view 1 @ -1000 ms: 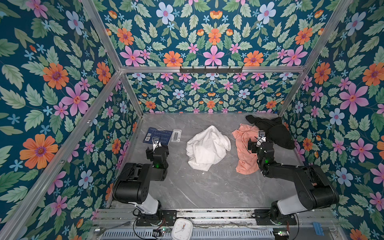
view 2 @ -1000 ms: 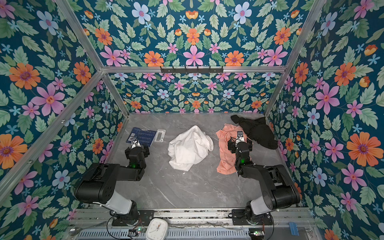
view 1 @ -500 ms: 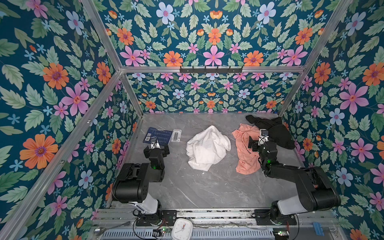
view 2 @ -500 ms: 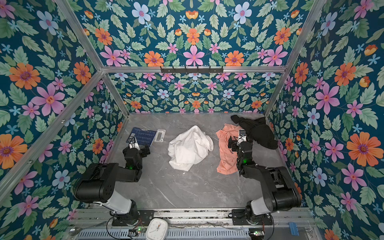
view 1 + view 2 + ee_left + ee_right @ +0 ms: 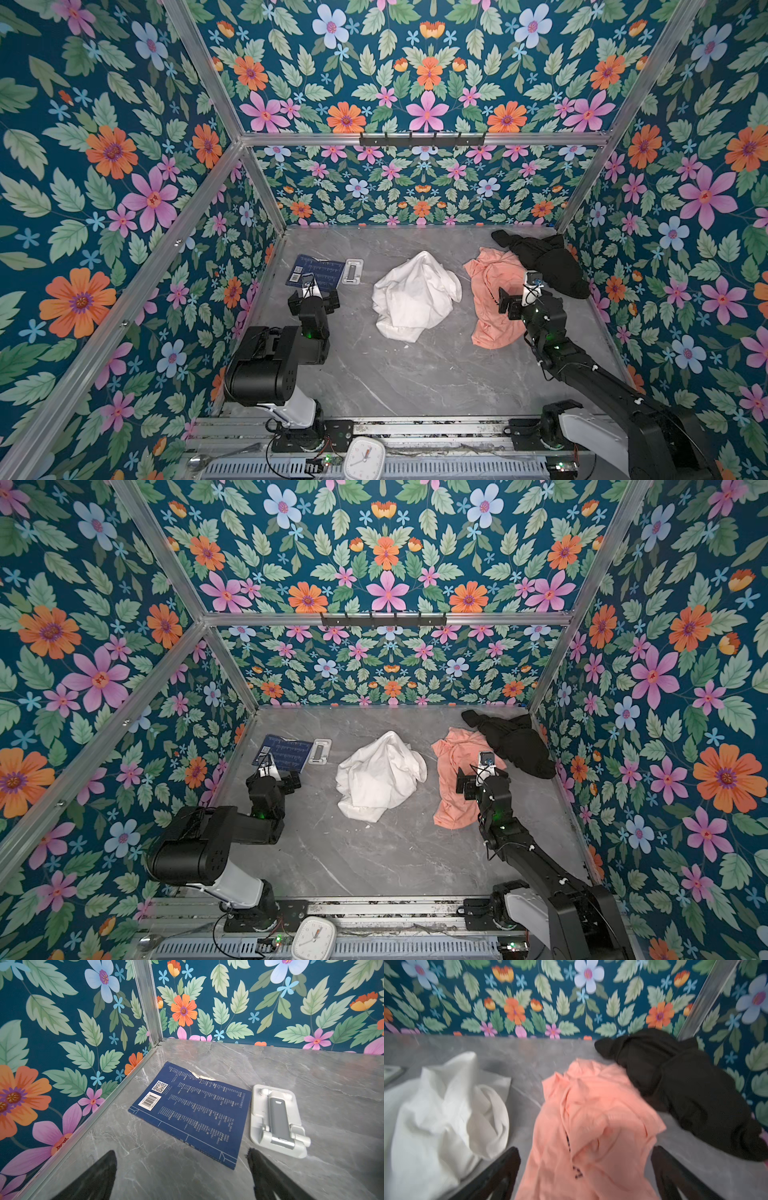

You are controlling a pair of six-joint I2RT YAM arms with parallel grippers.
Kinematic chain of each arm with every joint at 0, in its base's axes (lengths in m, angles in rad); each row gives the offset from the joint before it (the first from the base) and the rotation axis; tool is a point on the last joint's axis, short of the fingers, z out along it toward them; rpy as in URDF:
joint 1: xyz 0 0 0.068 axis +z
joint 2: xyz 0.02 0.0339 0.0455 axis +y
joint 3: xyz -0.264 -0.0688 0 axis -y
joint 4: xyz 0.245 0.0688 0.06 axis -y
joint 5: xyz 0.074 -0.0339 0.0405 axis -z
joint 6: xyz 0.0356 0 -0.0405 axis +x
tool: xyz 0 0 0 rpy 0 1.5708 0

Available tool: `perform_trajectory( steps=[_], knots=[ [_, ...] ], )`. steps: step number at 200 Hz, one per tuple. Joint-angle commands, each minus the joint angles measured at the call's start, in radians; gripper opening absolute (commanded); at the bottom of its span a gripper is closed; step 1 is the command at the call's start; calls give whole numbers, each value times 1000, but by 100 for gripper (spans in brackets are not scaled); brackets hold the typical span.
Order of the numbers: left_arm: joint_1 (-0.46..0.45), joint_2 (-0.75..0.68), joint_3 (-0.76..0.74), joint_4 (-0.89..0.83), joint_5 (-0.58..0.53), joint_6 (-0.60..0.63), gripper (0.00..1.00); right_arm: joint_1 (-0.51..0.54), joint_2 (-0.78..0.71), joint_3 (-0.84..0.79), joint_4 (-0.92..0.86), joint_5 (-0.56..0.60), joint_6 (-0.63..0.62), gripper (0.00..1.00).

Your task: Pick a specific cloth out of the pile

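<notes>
The cloth (image 5: 415, 297) is a plain white, crumpled mound, deeply creased, lying alone mid-worktop (image 5: 415, 374). It sits between the two hands. The left hand (image 5: 180, 1155) is well off to its left, fingers spread and holding nothing, pointing at one blue book (image 5: 318, 270) and one grey stand (image 5: 353, 271). The right hand (image 5: 585, 1151) is to the cloth's right, also spread and holding nothing, over the salmon shirt (image 5: 494, 299). There are three garments in all: one white, one salmon, and one black garment (image 5: 544, 262) overlapping the salmon's far edge.
</notes>
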State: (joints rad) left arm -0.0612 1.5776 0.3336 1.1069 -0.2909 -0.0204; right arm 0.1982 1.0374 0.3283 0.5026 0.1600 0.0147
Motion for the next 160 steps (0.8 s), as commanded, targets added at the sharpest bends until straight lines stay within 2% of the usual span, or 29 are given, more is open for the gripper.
perform_trajectory(
  steps=[1, 11, 28, 51, 65, 78, 98, 104, 113, 124, 140, 160],
  knots=[
    [0, -2, 1, 27, 2, 2, 100, -29, 23, -36, 165, 59, -26, 99],
    [0, 0, 3, 27, 2, 2, 100, -56, 62, -58, 260, 58, -29, 99],
    [0, -1, 2, 27, 1, 2, 100, -74, 99, -57, 308, 50, -51, 99],
    [0, -1, 2, 27, 1, 2, 100, -74, 103, -45, 279, 41, -53, 99],
    [0, -1, 3, 27, 1, 2, 100, -75, 48, -33, 151, -10, -30, 99],
    [0, -1, 4, 27, 1, 2, 100, -77, 45, -84, 212, 28, -24, 99],
    [0, -1, 3, 25, 1, 1, 100, -120, 104, -146, 380, 56, -10, 99],
    [0, -1, 2, 26, 1, 1, 100, -160, 120, -149, 405, 11, 20, 99],
    [0, 0, 3, 25, 1, 2, 100, -213, 137, -123, 350, -73, 59, 99],
    [0, -1, 3, 25, 2, 2, 100, -263, 191, -135, 420, -135, 92, 99],
    [0, 0, 4, 25, 2, 2, 100, -286, 290, -153, 542, -134, 123, 99],
    [0, 1, 5, 22, 5, 2, 100, -286, 420, -115, 614, -160, 108, 99]
  ],
)
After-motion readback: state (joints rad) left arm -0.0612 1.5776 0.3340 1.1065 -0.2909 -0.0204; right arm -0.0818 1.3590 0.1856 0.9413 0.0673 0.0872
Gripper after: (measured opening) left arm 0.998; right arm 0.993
